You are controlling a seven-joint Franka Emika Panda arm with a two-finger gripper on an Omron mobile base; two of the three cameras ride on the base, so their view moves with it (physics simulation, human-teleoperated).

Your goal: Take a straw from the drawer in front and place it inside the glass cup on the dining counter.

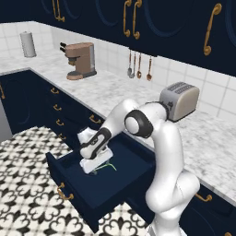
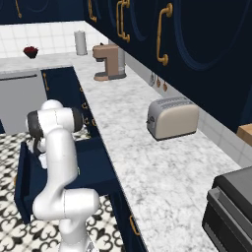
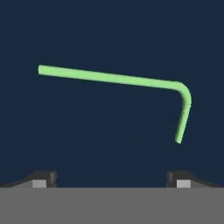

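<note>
While the hand (image 3: 111, 177) gapes, the straw (image 3: 118, 79) lies on the drawer (image 1: 73, 177) floor.

The drawer (image 1: 124, 184) stands pulled out from the counter (image 1: 212, 138), its navy floor right under the end effector (image 3: 112, 177). The bent straw (image 3: 114, 79) lies flat on that floor, just ahead of the spread fingertips (image 3: 43, 177). On the counter beyond the end effector stand a toaster (image 1: 180, 100) and coffee machine (image 1: 81, 60).
</note>
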